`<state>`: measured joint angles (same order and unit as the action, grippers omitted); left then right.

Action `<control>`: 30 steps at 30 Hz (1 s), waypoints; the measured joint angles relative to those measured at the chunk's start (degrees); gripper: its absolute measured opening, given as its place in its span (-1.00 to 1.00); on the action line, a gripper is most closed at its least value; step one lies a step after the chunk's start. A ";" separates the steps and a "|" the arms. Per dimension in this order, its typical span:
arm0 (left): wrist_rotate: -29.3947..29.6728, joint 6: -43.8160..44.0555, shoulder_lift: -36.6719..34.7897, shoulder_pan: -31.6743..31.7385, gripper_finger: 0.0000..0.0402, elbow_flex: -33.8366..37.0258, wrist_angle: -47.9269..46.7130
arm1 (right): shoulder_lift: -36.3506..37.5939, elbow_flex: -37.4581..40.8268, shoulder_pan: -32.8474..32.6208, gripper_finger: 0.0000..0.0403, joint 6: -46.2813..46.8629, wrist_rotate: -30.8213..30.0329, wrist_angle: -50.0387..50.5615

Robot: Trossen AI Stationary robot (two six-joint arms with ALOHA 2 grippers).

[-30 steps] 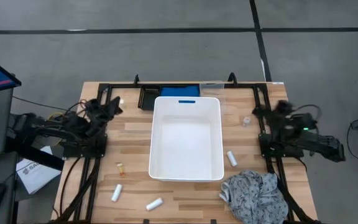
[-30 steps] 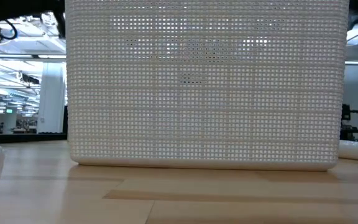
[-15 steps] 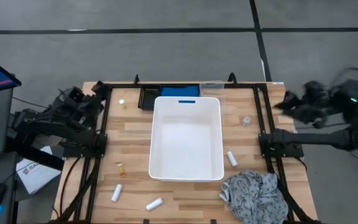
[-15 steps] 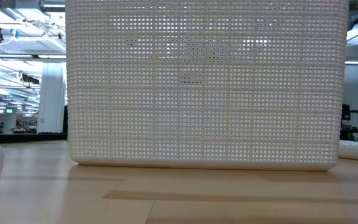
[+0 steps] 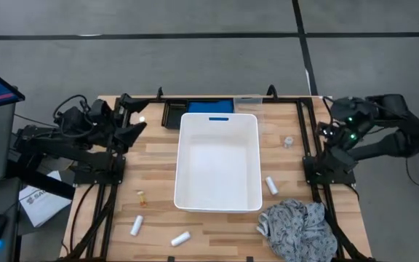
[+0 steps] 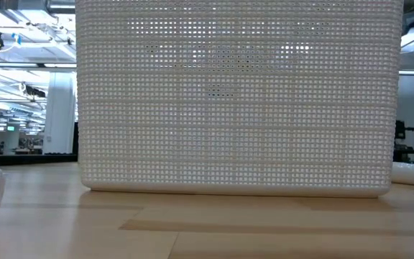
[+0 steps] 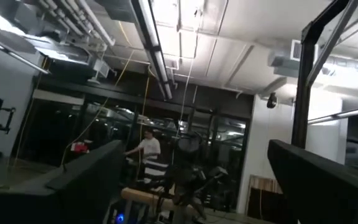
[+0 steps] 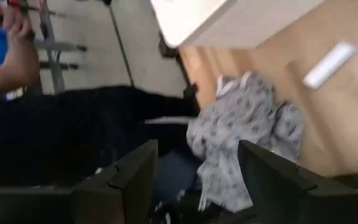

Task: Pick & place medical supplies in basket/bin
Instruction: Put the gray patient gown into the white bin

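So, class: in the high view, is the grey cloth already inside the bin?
No, the cloth lies on the table beside the bin's corner.

No words or numbers clear enough to read anywhere. A handle slot in the white tub (image 5: 182,164), blue tray showing through. Dark print on a white paper (image 5: 36,202) beside the table, cut off and unclear

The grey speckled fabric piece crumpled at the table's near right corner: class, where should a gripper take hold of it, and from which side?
Grip a raised fold near the middle of the grey speckled fabric piece, coming straight down from above. It lies crumpled in a loose heap on the wooden table, so its ridges probably give the fingers something to pinch; the flat edges offer little.
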<state>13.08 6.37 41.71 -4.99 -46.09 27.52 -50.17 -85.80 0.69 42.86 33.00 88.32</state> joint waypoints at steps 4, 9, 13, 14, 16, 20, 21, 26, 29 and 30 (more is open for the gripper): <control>-0.02 -0.07 0.07 0.01 0.99 0.00 -1.53 | -1.48 4.06 -10.87 0.09 4.88 -0.40 -10.47; -0.02 -0.09 0.02 0.02 0.97 0.00 -2.72 | -6.47 12.99 -27.50 0.09 8.11 -3.77 -21.11; -0.02 -0.09 0.02 0.02 0.98 0.00 -2.72 | -9.33 19.36 -39.85 0.09 15.90 -9.20 -29.59; -0.02 -0.06 0.02 0.02 0.98 0.00 -2.72 | -9.79 20.82 -42.72 0.09 18.66 -11.65 -32.35; -0.02 0.10 0.04 0.02 0.99 0.00 -2.74 | -10.59 23.12 -48.40 0.09 23.91 -17.69 -37.73; 0.01 1.69 0.02 0.03 0.99 0.00 -3.34 | -13.39 26.10 -57.72 0.09 30.73 -30.50 -44.12; 0.16 1.78 0.04 0.04 0.99 0.00 -3.58 | -14.60 26.33 -59.33 0.09 31.71 -32.86 -44.02; 0.70 2.03 0.04 0.04 0.99 0.00 -4.51 | -21.36 27.03 -62.96 0.09 36.38 -37.45 -44.11; 2.29 2.84 0.02 0.02 0.99 0.00 -5.30 | -25.63 27.10 -63.79 0.09 37.16 -37.57 -43.56; 2.87 2.96 0.02 0.04 0.99 0.00 -5.58 | -27.01 27.10 -63.94 0.09 37.37 -37.57 -43.24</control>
<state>15.95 9.33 41.74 -4.95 -46.09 21.94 -77.18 -58.70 -63.25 80.23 -4.58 45.08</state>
